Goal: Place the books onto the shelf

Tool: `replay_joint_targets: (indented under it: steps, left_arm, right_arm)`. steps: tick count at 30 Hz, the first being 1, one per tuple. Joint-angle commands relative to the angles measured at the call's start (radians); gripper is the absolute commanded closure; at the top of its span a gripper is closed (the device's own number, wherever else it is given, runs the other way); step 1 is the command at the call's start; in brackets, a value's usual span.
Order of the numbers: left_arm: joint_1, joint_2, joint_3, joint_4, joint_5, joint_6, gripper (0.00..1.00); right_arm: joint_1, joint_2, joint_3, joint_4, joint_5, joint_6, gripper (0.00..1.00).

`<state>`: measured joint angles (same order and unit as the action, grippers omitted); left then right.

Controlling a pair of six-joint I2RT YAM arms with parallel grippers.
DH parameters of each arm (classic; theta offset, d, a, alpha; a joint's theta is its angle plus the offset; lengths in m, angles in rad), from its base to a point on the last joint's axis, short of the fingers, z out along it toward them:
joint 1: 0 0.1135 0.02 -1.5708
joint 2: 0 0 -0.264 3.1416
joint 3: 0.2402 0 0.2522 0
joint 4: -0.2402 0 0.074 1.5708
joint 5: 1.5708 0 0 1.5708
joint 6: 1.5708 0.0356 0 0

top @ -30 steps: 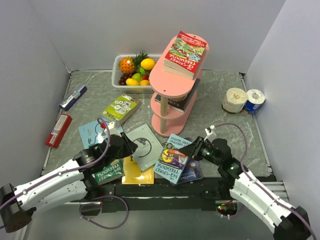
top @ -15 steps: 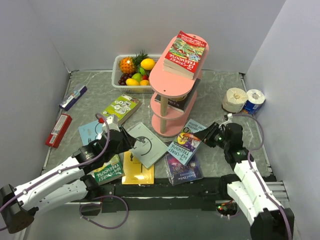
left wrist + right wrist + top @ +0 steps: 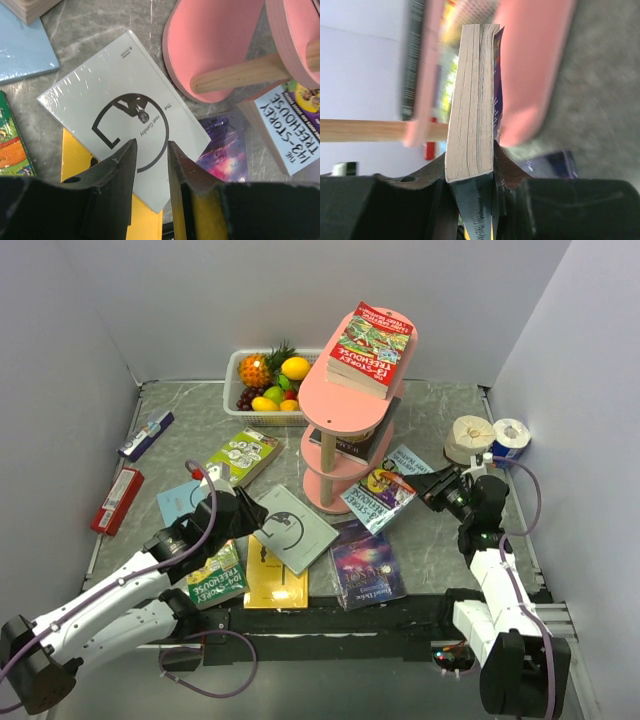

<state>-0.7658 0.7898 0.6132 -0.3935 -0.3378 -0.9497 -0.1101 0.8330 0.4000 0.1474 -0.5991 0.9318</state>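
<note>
The pink shelf (image 3: 352, 410) stands mid-table with a red Treehouse book (image 3: 372, 348) on its top tier and a dark book (image 3: 350, 446) on the middle tier. My right gripper (image 3: 432, 488) is shut on a light-blue Treehouse book (image 3: 385, 488), (image 3: 472, 100), held edge-on next to the lower tiers (image 3: 535, 65). My left gripper (image 3: 150, 150) hovers narrowly open over a grey book (image 3: 125, 110), (image 3: 293, 530) lying flat, with nothing between its fingers. Yellow (image 3: 275, 582), purple galaxy (image 3: 365, 575), green Treehouse (image 3: 215, 576), pale-blue (image 3: 180, 502) and green (image 3: 243, 455) books lie around.
A white fruit basket (image 3: 262, 380) stands behind the shelf. Two paper rolls (image 3: 470, 438) sit at the right wall. A red packet (image 3: 117, 500) and a blue-white carton (image 3: 147, 434) lie at the left edge. Walls close in left and right.
The right arm has carried the light-blue Treehouse book from the front of the table up to the shelf's lower tiers. The left jaws have widened a little over the grey book.
</note>
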Motion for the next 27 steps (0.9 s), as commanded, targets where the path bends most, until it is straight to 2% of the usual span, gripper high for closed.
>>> replay_joint_targets:
  steps: [1,4,9,22,27]
  left_arm:
    - [0.045,0.026,0.054,0.076,0.065,0.049,0.62]
    - [0.077,0.064,0.066,0.096,0.117,0.063,0.63]
    - [0.095,0.091,0.062,0.142,0.160,0.066,0.64]
    - [0.125,0.121,0.034,0.214,0.212,0.052,0.64]
    - [0.126,0.150,0.031,0.232,0.235,0.046,0.64]
  right_arm:
    - [-0.007,0.073,0.045,0.256,-0.071,0.098,1.00]
    - [-0.007,0.158,0.112,0.221,-0.077,0.081,1.00]
    - [-0.008,0.201,0.177,0.147,-0.021,0.012,1.00]
    - [-0.002,0.468,0.175,0.424,-0.005,0.113,1.00]
    - [0.027,0.572,0.276,0.390,-0.013,0.087,1.00]
